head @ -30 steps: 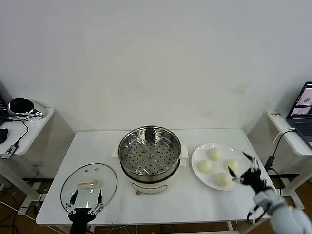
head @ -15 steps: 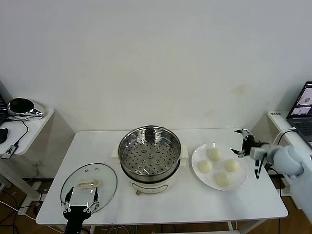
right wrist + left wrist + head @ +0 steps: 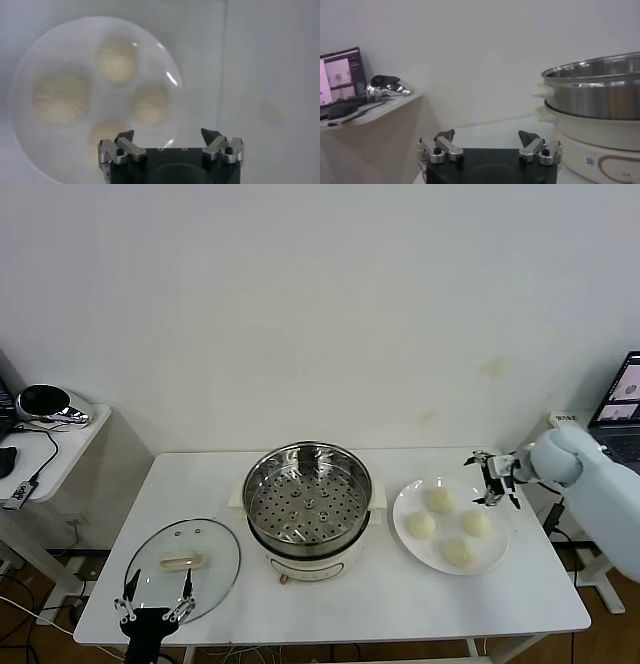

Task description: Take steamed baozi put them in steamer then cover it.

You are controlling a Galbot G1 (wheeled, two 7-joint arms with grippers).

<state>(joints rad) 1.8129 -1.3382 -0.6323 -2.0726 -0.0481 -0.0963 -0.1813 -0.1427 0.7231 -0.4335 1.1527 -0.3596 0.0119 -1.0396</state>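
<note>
Head view: I'm hovering the right gripper (image 3: 491, 480), fingers spread, over the plate (image 3: 404, 504) holding four baozi (image 3: 440, 500) at the steamer's (image 3: 307, 493) three o'clock. Left gripper (image 3: 154, 603) is idling, spread, beside the cover (image 3: 182, 565) on the desk (image 3: 400, 604).

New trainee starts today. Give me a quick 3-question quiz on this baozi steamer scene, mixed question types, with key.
1. True or false: the steamer already holds a steamed baozi.
2. Multiple choice: where does the cover lie? A) on the steamer B) on the table, on the steamer's left C) on the white plate
3. Fill in: the right hand hangs open above the far right edge of the ____.

Key:
1. False: the perforated floor is bare, and all four buns sit on the plate.
2. B, with the open left hand at the table's near edge beside it.
3. Plate.
</note>
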